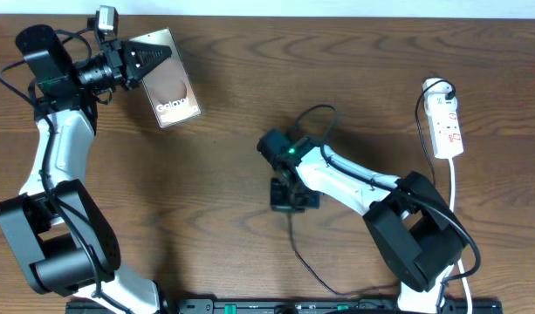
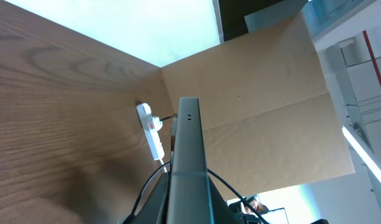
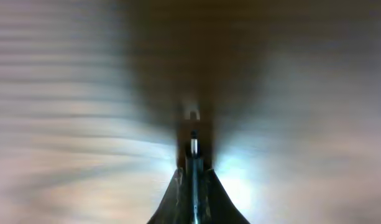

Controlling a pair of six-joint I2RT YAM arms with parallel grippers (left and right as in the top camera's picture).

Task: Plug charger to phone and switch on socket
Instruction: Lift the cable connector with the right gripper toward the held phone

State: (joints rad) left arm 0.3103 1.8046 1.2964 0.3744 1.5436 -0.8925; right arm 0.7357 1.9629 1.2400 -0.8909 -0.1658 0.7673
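Note:
The phone (image 1: 168, 85) is at the upper left, with a brownish screen and white text. My left gripper (image 1: 141, 59) is shut on its top end. In the left wrist view the phone (image 2: 189, 149) shows edge-on between the fingers (image 2: 188, 208). My right gripper (image 1: 290, 194) points straight down at the table's middle. It is shut on the charger's small metal plug tip (image 3: 192, 147), close above the wood. The thin black charger cable (image 1: 295, 241) trails toward the front edge. The white socket strip (image 1: 447, 124) lies at the far right, away from both grippers.
The socket's white cord (image 1: 455, 196) runs down the right side past the right arm's base. The socket also shows in the left wrist view (image 2: 152, 132), in front of a cardboard wall (image 2: 271, 112). A black rail (image 1: 276, 306) lines the front edge.

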